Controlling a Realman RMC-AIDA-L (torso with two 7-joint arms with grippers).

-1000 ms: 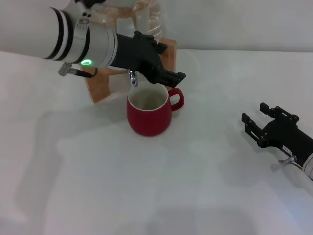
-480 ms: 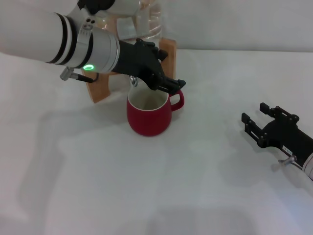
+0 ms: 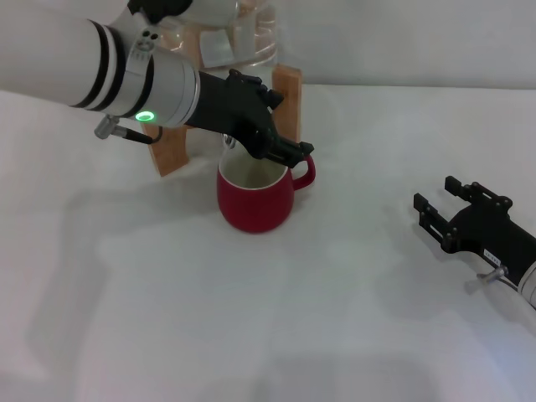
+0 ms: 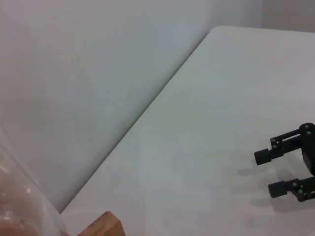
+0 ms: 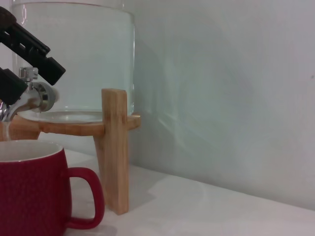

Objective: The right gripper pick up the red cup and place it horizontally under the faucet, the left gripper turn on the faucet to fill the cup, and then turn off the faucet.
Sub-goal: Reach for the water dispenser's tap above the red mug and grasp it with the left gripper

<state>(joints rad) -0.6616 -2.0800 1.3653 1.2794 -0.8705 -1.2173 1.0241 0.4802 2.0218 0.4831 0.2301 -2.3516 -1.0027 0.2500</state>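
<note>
The red cup point(image 3: 255, 199) stands upright on the table under the faucet point(image 5: 30, 97), white inside showing, handle toward the right. My left gripper point(image 3: 295, 152) reaches over the cup's rim from the left. In the right wrist view its black fingers point(image 5: 32, 48) are open and straddle the faucet's lever. A thin pale stream point(image 5: 7, 130) drops from the spout into the red cup point(image 5: 29, 191). In the head view the arm hides most of the faucet. My right gripper point(image 3: 435, 193) rests open and empty on the table far to the right; it also shows as the right gripper point(image 4: 285, 167).
The clear water jar point(image 5: 78, 54) sits in a wooden stand point(image 5: 114, 152) against the back wall. White table point(image 3: 251, 318) spreads in front of the cup and between cup and right gripper.
The left gripper has dropped and drawn back a little, its fingertips going from above the cup's handle to the rim. Cup and right arm have not moved.
</note>
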